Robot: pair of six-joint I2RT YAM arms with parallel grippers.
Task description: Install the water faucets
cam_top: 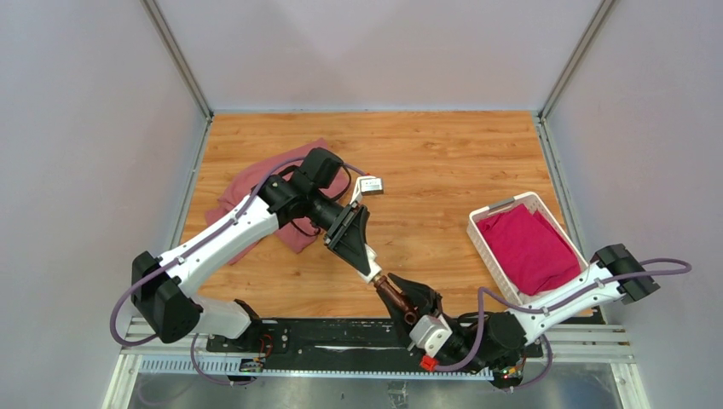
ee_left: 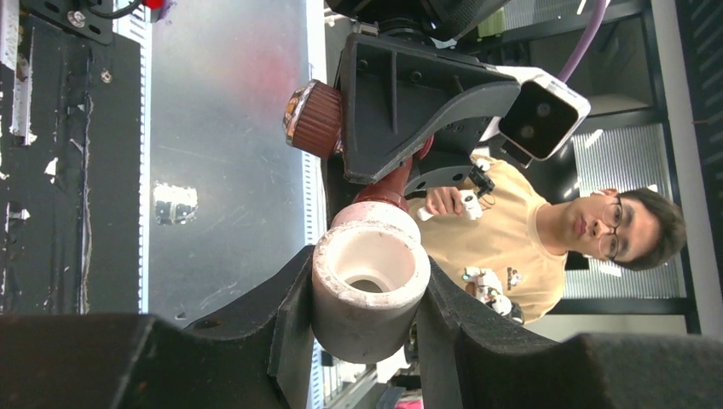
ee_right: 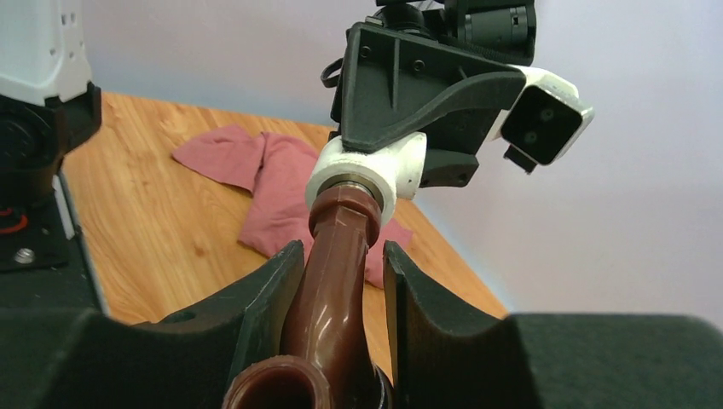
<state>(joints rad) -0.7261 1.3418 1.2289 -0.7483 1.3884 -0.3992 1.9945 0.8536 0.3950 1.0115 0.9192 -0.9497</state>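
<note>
Right, both arms meet high over the near edge of the wooden table (cam_top: 443, 153). The left gripper (cam_top: 373, 273) has its fingers closed snugly on the white fitting (ee_left: 368, 285), one pad on each side, with the fitting's open mouth facing the wrist camera. The right gripper (ee_right: 339, 256) is clamped around the reddish-brown tap (ee_right: 341, 221), fingers pressed against its curved body. The tap's end sits in the fitting's collar with a sliver of metal showing; how deep it goes, I cannot tell. The joined parts hang in the air between the grippers. Off left, a pink cloth (cam_top: 256, 183) lies crumpled on the table; off right, a white slatted basket (cam_top: 501, 207) holds a red cloth (cam_top: 529, 247).
</note>
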